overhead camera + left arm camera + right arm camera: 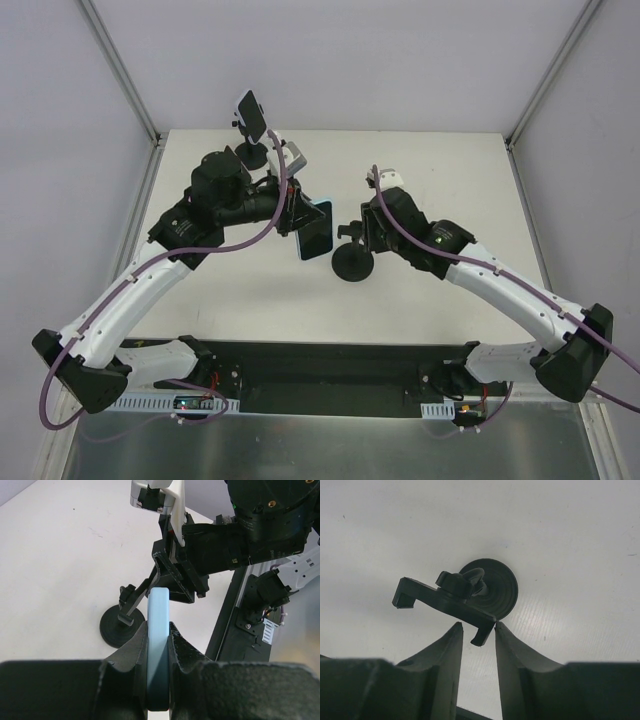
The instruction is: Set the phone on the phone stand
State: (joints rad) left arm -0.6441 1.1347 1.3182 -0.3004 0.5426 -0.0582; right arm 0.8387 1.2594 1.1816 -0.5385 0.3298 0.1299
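Fingers of the left tool [158,635] are clamping the slim light-blue phone [159,607] by its flat faces, holding it edge-on above the white table [60,555]. The phone is hanging near the black plastic phone stand [495,587] without touching it. The right tool [478,630] is sitting narrowly parted around the hooked lower end of the stand's cradle bar; I cannot tell whether it is pinching that hook. The stand's round base is resting on the table.

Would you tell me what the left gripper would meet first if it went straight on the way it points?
Most likely the right gripper: it sits just ahead of the held phone. Depth is unclear.
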